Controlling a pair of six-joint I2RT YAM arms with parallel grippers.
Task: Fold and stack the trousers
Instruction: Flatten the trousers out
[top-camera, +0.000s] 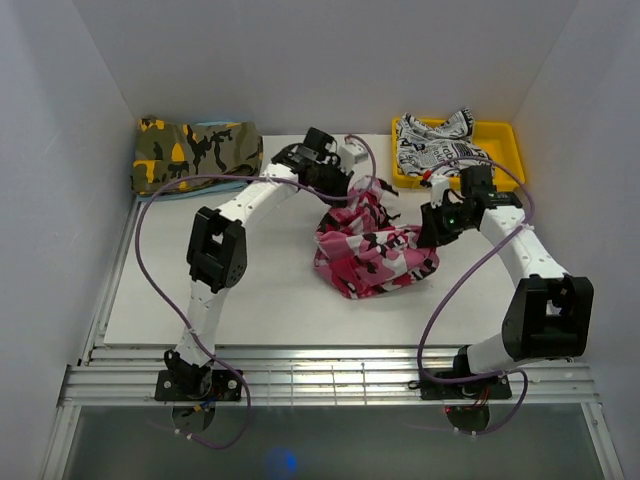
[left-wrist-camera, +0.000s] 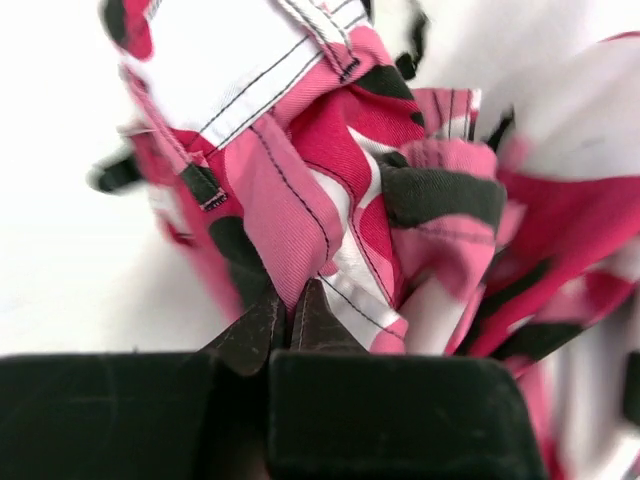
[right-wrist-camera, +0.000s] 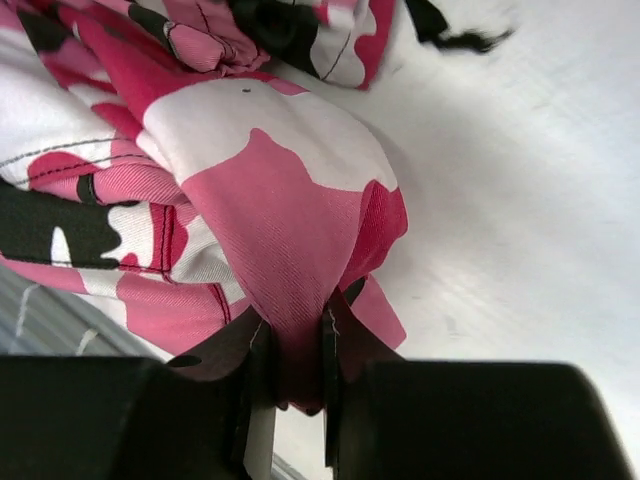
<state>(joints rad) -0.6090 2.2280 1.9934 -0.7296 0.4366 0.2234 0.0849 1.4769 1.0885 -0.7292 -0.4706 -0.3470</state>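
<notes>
While the top view hides their tips, wrist views show left claw (left-wrist-camera: 288, 322) and right claw (right-wrist-camera: 296, 352) pinching the trousers (top-camera: 372, 258).

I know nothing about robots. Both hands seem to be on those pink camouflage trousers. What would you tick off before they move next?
1. Right hand gripping the trousers: ok, a pink fold is clamped in it.
2. Left hand gripping: ok but thin, shut on just the edge of a fold.
3. Trousers spread flat for folding: not ok, they sit in a crumpled heap.
4. Which part each hand holds, waist or leg: cannot tell.
5. Bare table to lay them out: ok, in front of the heap.
6. Olive garment and yellow tray out of the way: ok, both at the far edge.
</notes>
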